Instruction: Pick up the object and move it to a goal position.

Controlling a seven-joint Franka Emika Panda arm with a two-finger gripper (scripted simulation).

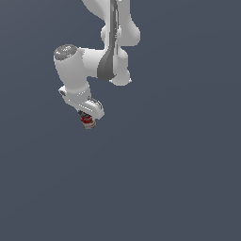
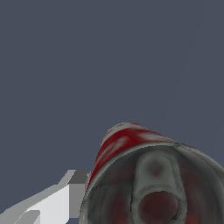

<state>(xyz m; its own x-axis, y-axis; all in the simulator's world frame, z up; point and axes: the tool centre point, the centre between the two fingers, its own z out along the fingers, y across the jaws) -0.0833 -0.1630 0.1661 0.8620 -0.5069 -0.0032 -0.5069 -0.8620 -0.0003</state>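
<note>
Wrist view shows the small red-banded metal can (image 2: 144,175) pressed against 1 white finger (image 2: 48,205). White gripper (image 1: 89,117) holds it, well clear of any surface edge. Carry steadily, grip closed; goal unseen.

1 can (image 1: 87,120), 1 gripper (image 1: 89,113), 1 arm (image 1: 75,70)

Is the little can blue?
No, the can has a red and white side and a grey end with a pull tab.
</note>
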